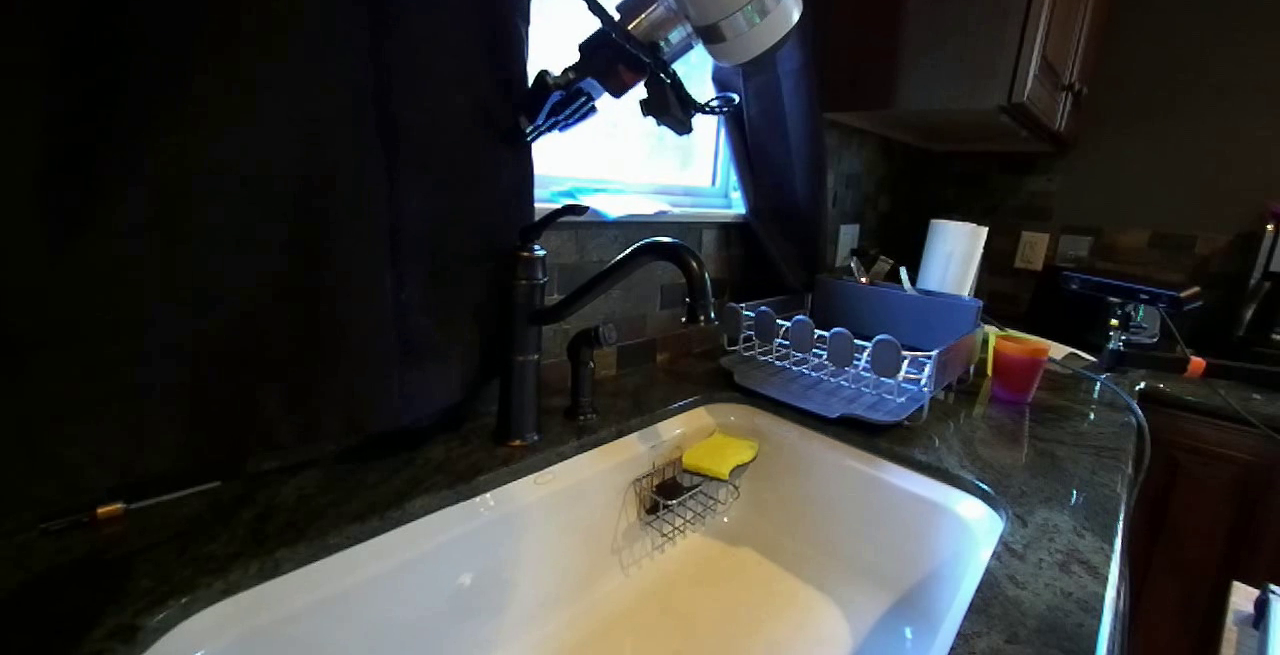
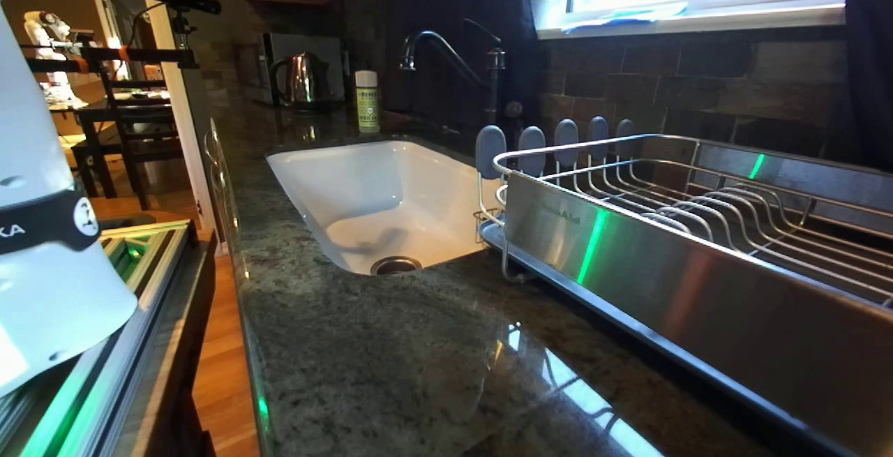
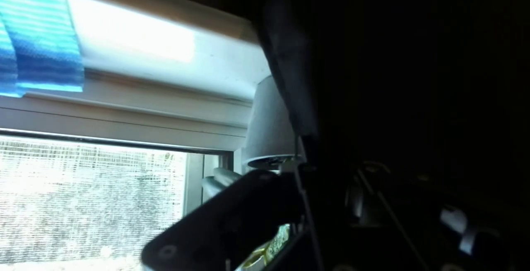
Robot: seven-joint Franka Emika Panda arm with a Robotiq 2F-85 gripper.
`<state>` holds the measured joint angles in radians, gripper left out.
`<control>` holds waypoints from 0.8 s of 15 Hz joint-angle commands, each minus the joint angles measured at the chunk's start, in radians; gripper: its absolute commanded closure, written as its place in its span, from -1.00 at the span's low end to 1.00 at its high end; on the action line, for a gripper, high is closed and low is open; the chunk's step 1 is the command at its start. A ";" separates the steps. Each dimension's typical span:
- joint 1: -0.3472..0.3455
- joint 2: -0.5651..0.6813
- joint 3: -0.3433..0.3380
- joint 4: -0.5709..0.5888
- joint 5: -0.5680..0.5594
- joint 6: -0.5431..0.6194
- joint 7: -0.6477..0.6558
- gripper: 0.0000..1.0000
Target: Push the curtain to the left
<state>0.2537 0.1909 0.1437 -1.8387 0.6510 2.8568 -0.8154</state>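
Observation:
The curtain (image 1: 250, 195) is a large, nearly black drape covering the left side in an exterior view, its edge at the window. It also hangs behind the faucet in an exterior view (image 2: 446, 31) and darkens the right of the wrist view (image 3: 405, 64). My gripper (image 1: 545, 115) is at the curtain's window-side edge, high above the faucet (image 1: 525, 335). In the wrist view my gripper (image 3: 331, 165) is against dark fabric, with a lit fold (image 3: 294, 64) beyond the fingertips. The fingers are too dark to show their opening or whether cloth is between them.
The bright window (image 1: 630, 85) is beside the gripper. A pale pot (image 3: 269, 126) and blue striped cloth (image 3: 45, 35) are at the sill. A narrower dark curtain strip (image 1: 775, 125) hangs at the right side of the window. The dish rack (image 1: 840, 345) and sink (image 1: 850, 455) are below.

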 commanded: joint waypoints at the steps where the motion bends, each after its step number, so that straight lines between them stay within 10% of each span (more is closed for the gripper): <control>1: 0.000 -0.001 0.020 -0.016 0.030 0.028 -0.037 1.00; 12: 0.031 0.016 0.074 -0.010 0.009 0.020 -0.030 0.99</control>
<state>0.2598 0.1921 0.1919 -1.8405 0.6540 2.8569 -0.8325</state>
